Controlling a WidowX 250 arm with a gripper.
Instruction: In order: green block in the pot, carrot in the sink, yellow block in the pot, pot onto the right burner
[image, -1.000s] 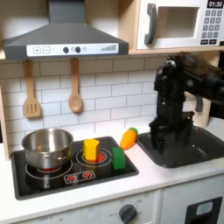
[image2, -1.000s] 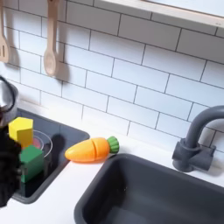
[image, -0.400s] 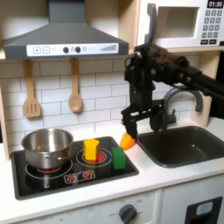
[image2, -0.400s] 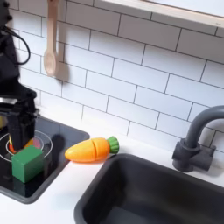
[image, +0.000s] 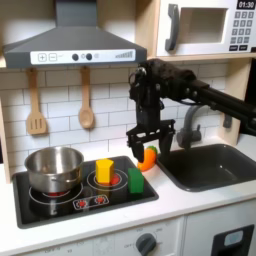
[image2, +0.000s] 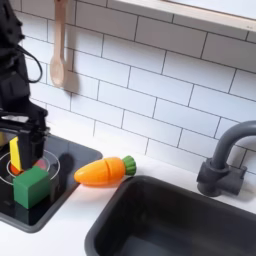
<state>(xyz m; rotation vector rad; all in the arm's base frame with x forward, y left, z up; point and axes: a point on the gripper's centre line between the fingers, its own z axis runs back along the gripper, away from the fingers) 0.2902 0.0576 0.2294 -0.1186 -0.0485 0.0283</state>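
In both exterior views my gripper (image: 151, 147) (image2: 22, 134) hangs open, just above and behind the blocks on the black cooktop (image: 60, 205). The orange carrot (image: 148, 159) (image2: 105, 171) lies on the counter between cooktop and sink, right below the fingers in the first exterior view. The green block (image: 135, 180) (image2: 32, 187) stands at the cooktop's front. The yellow block (image: 104, 171) (image2: 15, 155) is beside it, partly hidden by the gripper in the second exterior view. Only the yellow block rests on the right burner (image2: 39, 164). The silver pot (image: 55, 167) sits on the other burner. The dark sink (image: 212, 167) (image2: 180, 222) is bare.
The arched faucet (image: 190, 122) (image2: 226, 158) stands behind the sink. A wooden spatula and a wooden spoon hang on the tiled wall. A range hood (image: 70, 45) and a microwave (image: 205, 28) hang overhead. The counter's front edge runs just below the cooktop.
The arm has swung from over the sink leftward in the first exterior view and now hangs over the carrot and blocks, fingers open. The blocks, carrot and pot have not moved.
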